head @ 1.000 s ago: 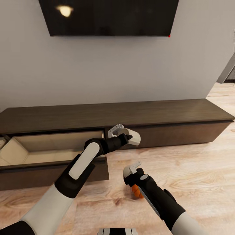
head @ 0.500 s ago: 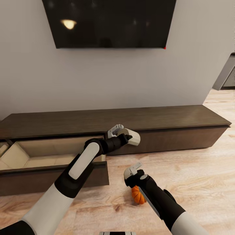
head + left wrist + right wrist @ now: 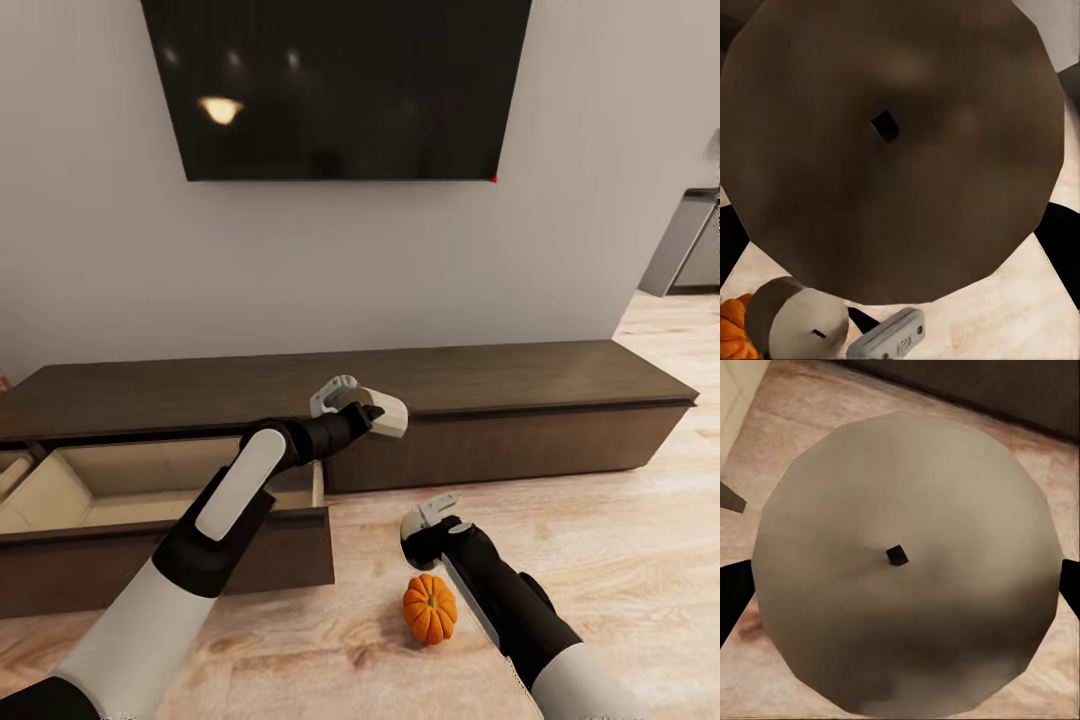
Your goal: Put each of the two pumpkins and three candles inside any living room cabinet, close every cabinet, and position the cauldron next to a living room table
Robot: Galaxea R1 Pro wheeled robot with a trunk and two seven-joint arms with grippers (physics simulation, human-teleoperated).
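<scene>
My left gripper (image 3: 362, 404) is shut on a grey candle (image 3: 388, 414), held above the floor just in front of the dark-brown cabinet (image 3: 520, 400), to the right of its open drawer (image 3: 150, 480). In the left wrist view this candle's flat top and wick (image 3: 889, 150) sit between the black fingers (image 3: 1061, 236). My right gripper (image 3: 428, 516) is shut on a second candle (image 3: 900, 577), which also shows from above. An orange pumpkin (image 3: 430, 608) lies on the wood floor just below the right gripper.
A dark TV (image 3: 340, 90) hangs on the grey wall above the cabinet. The open drawer's pale inside shows nothing in the part I can see. Wood floor (image 3: 600, 500) spreads to the right, with a grey unit (image 3: 685, 245) at the far right.
The whole picture has shifted, so the camera moved. The pumpkin, half hidden under my right arm before, now shows whole. Both grippers still hold their candles.
</scene>
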